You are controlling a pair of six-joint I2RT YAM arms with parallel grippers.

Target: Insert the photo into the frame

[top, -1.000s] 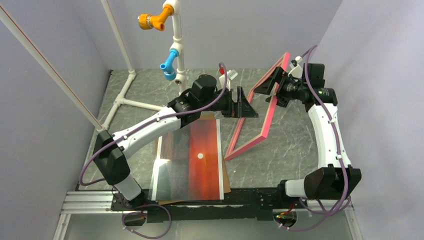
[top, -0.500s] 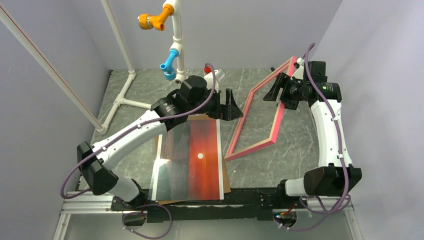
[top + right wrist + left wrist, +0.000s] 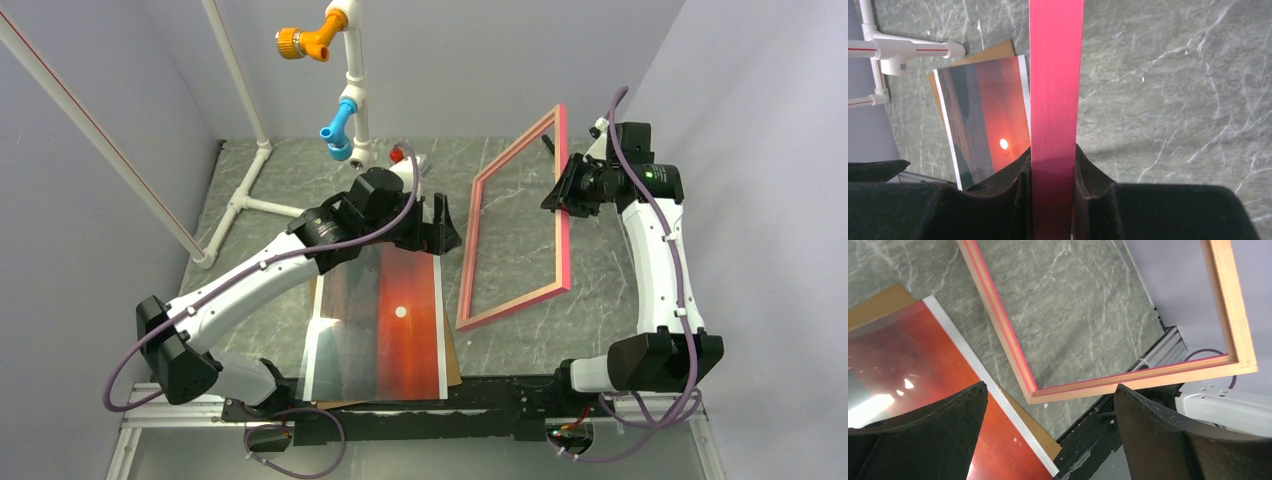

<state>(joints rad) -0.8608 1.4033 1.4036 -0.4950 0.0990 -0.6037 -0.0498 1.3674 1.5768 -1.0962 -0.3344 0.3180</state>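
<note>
The photo (image 3: 400, 320), a sunset print with a white sun, lies flat, face up, on a brown backing board (image 3: 455, 362). It also shows in the wrist views: photo (image 3: 908, 360), photo (image 3: 993, 110). The frame (image 3: 563, 245) stands tilted on edge right of the photo, its near left corner down by the board. My right gripper (image 3: 566, 193) is shut on the frame's pink right rail (image 3: 1055, 75), one finger (image 3: 1018, 175) pressed on each side. My left gripper (image 3: 443, 230) hangs open over the photo's far right corner, holding nothing; the frame's near corner (image 3: 1038, 392) lies beyond its fingertips.
A white pipe stand (image 3: 352, 95) with orange and blue fittings rises at the back left; its foot (image 3: 903, 50) lies on the grey marble tabletop (image 3: 600, 290). Lilac walls close in on both sides. A metal rail (image 3: 170, 405) runs along the near edge.
My right gripper has closed on the frame's rail and tipped the frame flatter. My left arm has drawn back to the left, away from the frame, staying open.
</note>
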